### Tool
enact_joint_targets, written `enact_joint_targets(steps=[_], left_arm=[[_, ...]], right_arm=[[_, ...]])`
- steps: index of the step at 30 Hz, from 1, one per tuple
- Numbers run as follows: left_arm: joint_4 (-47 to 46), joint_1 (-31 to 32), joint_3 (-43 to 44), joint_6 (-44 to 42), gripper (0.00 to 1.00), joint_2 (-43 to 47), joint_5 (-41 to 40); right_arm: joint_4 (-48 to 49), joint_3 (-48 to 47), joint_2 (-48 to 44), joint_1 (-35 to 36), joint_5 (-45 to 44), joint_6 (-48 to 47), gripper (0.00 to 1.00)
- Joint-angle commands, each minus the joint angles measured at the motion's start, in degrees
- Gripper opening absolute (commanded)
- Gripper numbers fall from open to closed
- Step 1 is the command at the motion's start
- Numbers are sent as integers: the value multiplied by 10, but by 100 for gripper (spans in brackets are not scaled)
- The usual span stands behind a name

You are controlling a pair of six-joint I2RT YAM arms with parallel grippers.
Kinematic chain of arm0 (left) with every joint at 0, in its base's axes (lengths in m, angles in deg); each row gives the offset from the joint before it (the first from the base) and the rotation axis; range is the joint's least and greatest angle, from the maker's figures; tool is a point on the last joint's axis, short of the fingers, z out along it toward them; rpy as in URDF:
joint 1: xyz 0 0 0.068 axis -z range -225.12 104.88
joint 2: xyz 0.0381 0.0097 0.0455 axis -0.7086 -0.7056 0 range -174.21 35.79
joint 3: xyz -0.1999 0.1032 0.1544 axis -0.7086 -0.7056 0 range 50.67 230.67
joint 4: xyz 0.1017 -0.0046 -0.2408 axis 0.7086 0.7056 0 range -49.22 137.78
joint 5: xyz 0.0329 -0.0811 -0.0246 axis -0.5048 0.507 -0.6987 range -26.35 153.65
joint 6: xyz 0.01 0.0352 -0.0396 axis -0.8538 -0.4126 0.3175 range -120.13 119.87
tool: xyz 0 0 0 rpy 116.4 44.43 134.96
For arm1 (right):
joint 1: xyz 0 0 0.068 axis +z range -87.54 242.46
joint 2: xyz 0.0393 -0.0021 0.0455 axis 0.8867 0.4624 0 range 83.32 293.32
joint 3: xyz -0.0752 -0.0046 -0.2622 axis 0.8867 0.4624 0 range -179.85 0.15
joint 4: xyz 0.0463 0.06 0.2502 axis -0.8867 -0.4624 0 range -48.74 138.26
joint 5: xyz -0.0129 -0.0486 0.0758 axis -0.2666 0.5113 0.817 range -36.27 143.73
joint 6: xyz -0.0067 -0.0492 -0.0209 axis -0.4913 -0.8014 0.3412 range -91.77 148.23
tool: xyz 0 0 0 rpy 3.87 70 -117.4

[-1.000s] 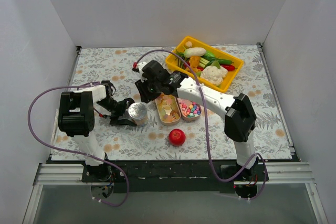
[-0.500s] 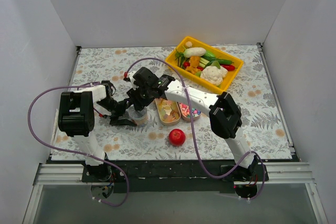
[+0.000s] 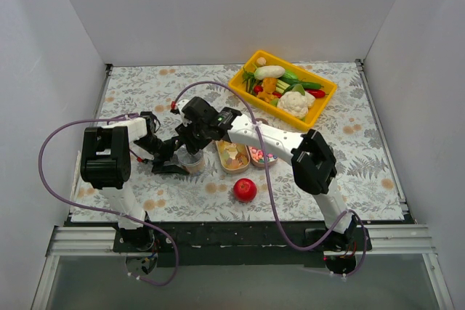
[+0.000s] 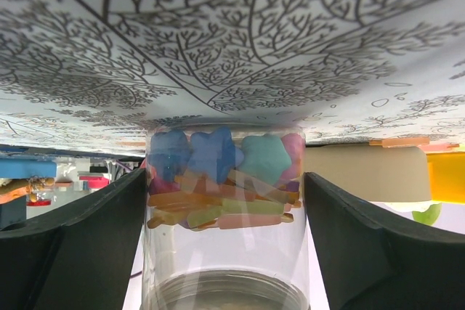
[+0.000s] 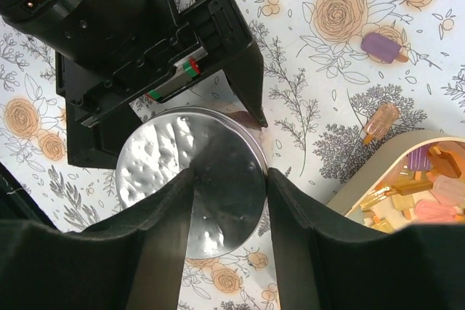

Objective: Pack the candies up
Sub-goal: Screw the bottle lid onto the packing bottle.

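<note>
A clear glass jar (image 4: 225,252) with a silver lid (image 5: 167,157) stands left of centre on the table, and my left gripper (image 4: 225,186) is shut on its sides. Inside it lie candies (image 4: 211,157): star and stick shapes in blue, teal, pink and orange. More candies fill an oval dish (image 3: 232,154) just right of the jar. Two loose candies, one purple (image 5: 383,46) and one orange (image 5: 381,123), lie on the floral cloth. My right gripper (image 5: 225,179) hovers over the lid, open, with its fingers above the lid's right half.
A second small dish of round coloured sweets (image 3: 261,156) sits beside the oval one. A red toy apple (image 3: 245,189) lies in front of them. A yellow tray (image 3: 323,99) of toy vegetables stands at the back right. White walls close in three sides.
My right arm has come down a little over the jar, now hiding the lid in the top view. The left gripper and jar have stayed put.
</note>
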Motion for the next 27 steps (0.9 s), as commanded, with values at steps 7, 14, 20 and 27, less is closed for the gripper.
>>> enact_joint_targets(steps=[7, 14, 20, 27], left_arm=[[-50, 22, -63, -4, 74, -108, 87], [-52, 22, -57, -1, 73, -112, 89], [-47, 22, -56, -7, 73, -113, 89], [-49, 22, -76, -9, 74, -101, 85]], right_arm=[[-30, 73, -38, -11, 98, 22, 41], [-20, 130, -78, -9, 140, 18, 31], [-7, 175, -129, -4, 93, 26, 32], [16, 134, -165, -70, 56, 49, 54]])
